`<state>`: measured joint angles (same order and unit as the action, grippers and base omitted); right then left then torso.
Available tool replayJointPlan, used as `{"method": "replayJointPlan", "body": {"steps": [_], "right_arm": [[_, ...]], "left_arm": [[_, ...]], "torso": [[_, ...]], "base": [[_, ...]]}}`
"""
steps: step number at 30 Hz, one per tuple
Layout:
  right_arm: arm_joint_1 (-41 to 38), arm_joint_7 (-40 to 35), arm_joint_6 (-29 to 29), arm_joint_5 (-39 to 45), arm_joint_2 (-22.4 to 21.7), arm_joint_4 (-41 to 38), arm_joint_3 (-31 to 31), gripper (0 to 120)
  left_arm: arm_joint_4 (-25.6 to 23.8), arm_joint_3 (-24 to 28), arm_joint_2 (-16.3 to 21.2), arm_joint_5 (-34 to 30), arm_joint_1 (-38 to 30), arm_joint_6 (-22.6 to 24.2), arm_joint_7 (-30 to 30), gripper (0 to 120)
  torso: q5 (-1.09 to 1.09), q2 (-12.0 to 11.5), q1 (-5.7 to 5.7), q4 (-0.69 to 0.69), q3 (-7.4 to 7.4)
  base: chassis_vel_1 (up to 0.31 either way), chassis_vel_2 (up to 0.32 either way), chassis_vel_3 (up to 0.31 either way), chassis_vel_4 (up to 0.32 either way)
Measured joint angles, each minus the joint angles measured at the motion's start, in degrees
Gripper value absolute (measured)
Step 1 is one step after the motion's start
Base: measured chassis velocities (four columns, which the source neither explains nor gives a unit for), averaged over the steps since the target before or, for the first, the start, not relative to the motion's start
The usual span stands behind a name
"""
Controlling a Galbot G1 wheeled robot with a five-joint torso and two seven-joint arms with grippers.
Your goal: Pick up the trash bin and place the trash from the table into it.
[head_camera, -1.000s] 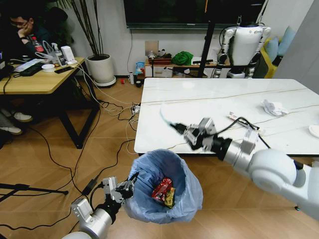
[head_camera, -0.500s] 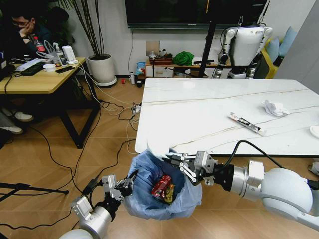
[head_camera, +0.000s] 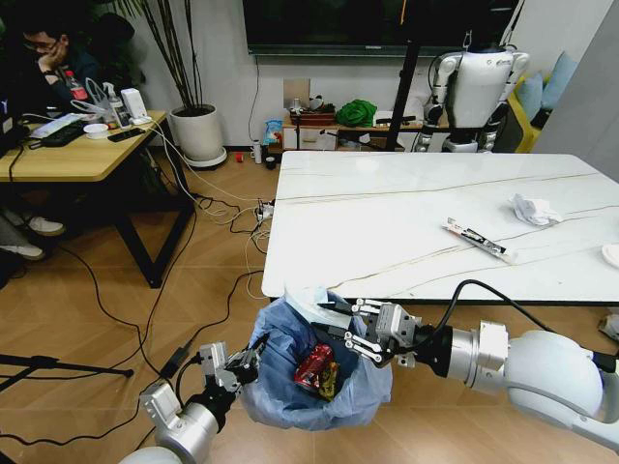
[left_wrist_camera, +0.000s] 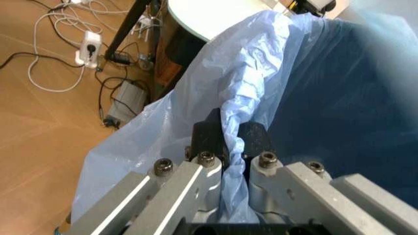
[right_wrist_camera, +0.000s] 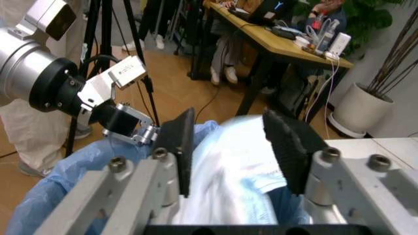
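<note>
L gripper point(head_camera: 253, 362) is pinched tight on the rim of the trash bin point(head_camera: 290, 387), holding bin + crinkled blue bag just off the near edge of the marble table point(head_camera: 387, 222). R gripper point(head_camera: 340, 327) sits over the bin mouth on the table side, jaws spread apart w/ a pale, blurred piece of trash point(right_wrist_camera: 228, 171) between them, apparently dropping. Red can point(head_camera: 314, 365) and yellow wrapper point(head_camera: 329, 379) lie inside the bin. On the table, well away from the bin: long thin wrapper point(head_camera: 476, 239), crumpled tissue point(head_camera: 533, 209), white lid point(head_camera: 611, 254) at the far R edge. Risks, as I judge: L grip is on thin bag film at the rim, so it could slip or tear and tip the bin; the light piece may catch on R fingers point(right_wrist_camera: 179, 142) or land on the bag's folded lip, then fall to the floor.
</note>
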<state>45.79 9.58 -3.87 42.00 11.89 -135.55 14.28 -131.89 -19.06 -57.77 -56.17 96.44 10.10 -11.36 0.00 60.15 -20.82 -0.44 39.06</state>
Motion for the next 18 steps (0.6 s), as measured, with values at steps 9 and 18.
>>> {"method": "replayJointPlan", "body": {"steps": [9,18], "right_arm": [[-0.8,-1.6,-1.0,1.8,1.1,0.8,-1.4,74],[-1.1,-17.2,-3.1,6.6,8.3,9.7,-8.0,100]], "left_arm": [[0.0,-0.6,-0.3,0.9,1.0,0.0,0.3,0],[-0.2,-2.3,0.0,1.9,2.5,0.0,0.5,0]], "torso": [[0.00,0.0,0.00,0.00,0.00],[-0.02,0.0,0.00,0.00,0.00]], "base": [[0.000,0.000,0.000,0.000],[0.000,0.000,0.000,0.000]]}}
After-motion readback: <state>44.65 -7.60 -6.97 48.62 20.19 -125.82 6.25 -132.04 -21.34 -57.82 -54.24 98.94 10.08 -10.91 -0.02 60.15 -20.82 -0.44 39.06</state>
